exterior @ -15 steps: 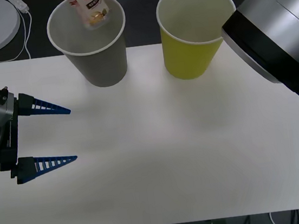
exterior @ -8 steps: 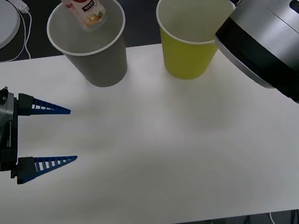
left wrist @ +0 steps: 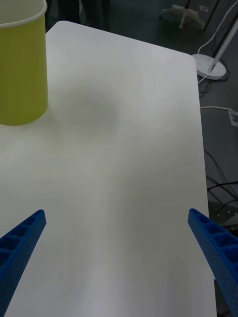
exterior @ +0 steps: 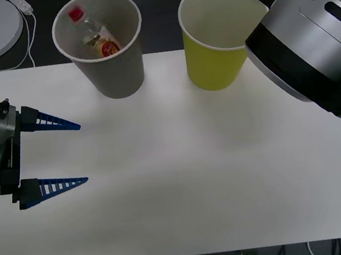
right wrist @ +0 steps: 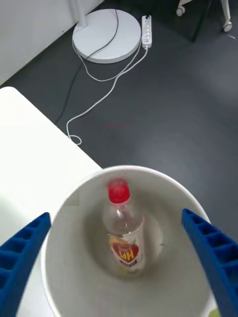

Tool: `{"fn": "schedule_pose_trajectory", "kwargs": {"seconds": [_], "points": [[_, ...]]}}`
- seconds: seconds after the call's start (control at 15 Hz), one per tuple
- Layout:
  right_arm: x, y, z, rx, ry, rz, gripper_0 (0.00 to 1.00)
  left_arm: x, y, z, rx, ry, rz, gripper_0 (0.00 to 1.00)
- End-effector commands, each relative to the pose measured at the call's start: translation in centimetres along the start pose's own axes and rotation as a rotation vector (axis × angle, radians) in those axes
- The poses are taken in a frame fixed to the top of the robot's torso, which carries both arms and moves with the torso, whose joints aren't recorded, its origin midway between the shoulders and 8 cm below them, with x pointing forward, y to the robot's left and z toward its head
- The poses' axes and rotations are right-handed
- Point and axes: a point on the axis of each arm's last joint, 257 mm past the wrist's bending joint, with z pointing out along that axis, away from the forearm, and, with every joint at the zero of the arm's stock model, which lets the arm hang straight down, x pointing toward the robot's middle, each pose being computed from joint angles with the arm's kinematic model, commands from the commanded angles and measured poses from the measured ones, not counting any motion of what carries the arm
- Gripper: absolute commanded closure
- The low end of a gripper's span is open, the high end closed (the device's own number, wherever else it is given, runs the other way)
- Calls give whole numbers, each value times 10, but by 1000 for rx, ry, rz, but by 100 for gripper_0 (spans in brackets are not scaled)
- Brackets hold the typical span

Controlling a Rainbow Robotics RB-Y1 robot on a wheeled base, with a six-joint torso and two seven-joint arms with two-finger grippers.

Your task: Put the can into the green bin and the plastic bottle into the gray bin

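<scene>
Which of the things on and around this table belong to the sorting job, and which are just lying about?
Part of the job:
gray bin
plastic bottle, lying inside the gray bin
yellow-green bin
right hand, open above the gray bin
left hand, open over the table

Just lying about:
white round base
power strip

The plastic bottle (exterior: 96, 39), which a second ago hung tilted above the rim of the gray bin (exterior: 118, 78), now lies inside it, leaning on the inner wall with its red cap up. In the right wrist view the right gripper (right wrist: 119, 262) has its blue fingers (right wrist: 210, 247) spread wide over the bin's mouth, with the bottle free between and below them.
</scene>
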Motion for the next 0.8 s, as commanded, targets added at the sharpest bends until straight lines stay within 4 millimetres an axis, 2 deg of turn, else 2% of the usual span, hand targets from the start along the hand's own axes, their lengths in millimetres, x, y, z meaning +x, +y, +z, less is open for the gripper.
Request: {"fn": "schedule_pose_trajectory", "kwargs": {"seconds": [0.07,0.33,0.53,0.8], "points": [[0,0,0,2,1,-3,0,0,0,0,0,0,0,0],[3,0,-1,-11,14,-31,0,0,0,0,0,0,0,0],[8,-10,-12,-43,32,-51,0,0,0,0,0,0,0,0],[19,-27,-46,-111,65,-101,0,0,0,0,0,0,0,0]]}}
